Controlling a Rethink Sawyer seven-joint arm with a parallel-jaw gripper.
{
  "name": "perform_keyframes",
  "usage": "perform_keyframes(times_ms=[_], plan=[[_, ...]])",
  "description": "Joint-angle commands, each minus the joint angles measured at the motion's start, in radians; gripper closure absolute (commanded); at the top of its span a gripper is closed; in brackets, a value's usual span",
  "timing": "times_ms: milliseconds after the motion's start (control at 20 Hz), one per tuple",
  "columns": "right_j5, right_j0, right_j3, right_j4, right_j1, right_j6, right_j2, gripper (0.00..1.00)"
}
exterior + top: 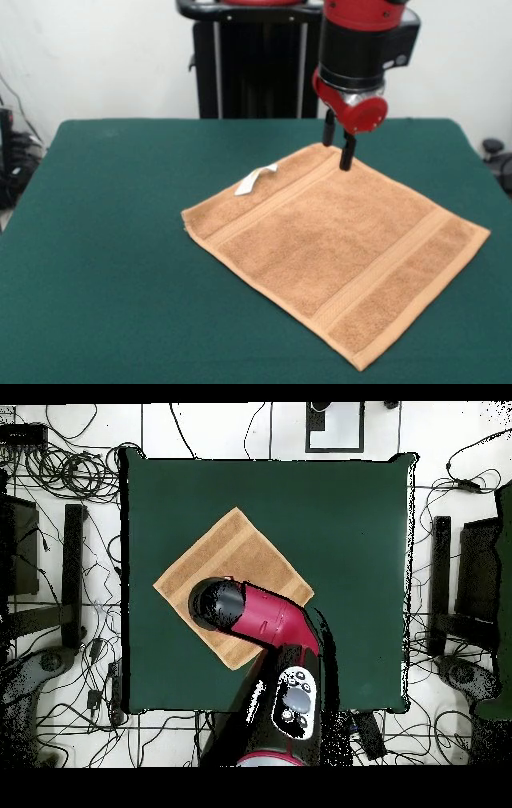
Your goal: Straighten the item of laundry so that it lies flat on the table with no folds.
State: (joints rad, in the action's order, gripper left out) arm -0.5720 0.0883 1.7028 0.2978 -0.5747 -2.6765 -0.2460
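The orange-tan towel [336, 244] lies spread out as a diamond on the green table [112, 240], with band stripes near two edges. Its white tag [256, 180] sticks out at the far left edge. My gripper [338, 144] hangs over the towel's far corner, fingers apart and holding nothing, with the tips well above the cloth. In the overhead view the towel [235, 549] lies left of the table's [350, 534] middle. The arm's wrist [218, 604] covers the towel's near part and hides the gripper.
The robot's black pedestal [248, 72] stands behind the table's far edge. Cables and stands [60, 474] lie on the floor around the table. The towel's right corner [484, 232] reaches close to the table's right edge.
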Motion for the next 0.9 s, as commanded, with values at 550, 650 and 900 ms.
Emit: perform_keyframes(times_ms=[550,650,900], plan=[[-0.044,0.016,0.084,-0.049,-0.052,-0.04,0.088,0.0],[-0.043,0.014,0.087,-0.049,-0.055,-0.04,0.091,0.0],[-0.006,0.007,0.107,-0.055,-0.058,-0.032,0.096,0.0]])
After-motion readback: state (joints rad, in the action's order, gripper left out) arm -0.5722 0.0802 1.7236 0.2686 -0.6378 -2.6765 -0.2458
